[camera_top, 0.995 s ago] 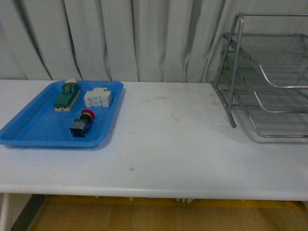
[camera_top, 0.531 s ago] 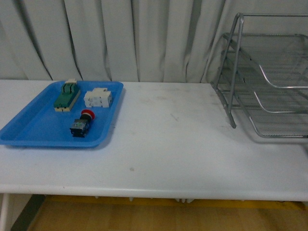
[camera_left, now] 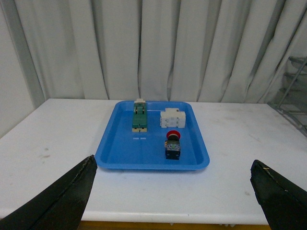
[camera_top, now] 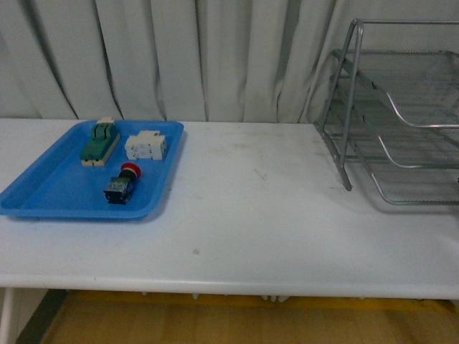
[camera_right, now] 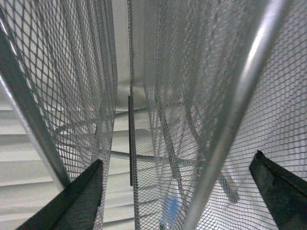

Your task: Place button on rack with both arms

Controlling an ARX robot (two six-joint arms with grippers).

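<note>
Currently, the button [camera_top: 122,184] lies in the blue tray [camera_top: 50,190], well apart from the rack [camera_top: 409,68]; both arms' jaws gape empty.

Of the left hand [camera_left: 172,165] only two matte black, wedge-shaped fingers [camera_left: 62,201] show, tapering to blunt tips with thin pale edges. The right hand [camera_right: 177,158] shows the same plain black wedges.

Even, cool, diffuse light; faint shadow beneath the tray [camera_top: 72,210]; front view soft; rack [camera_right: 158,72] blurred close-up.
</note>
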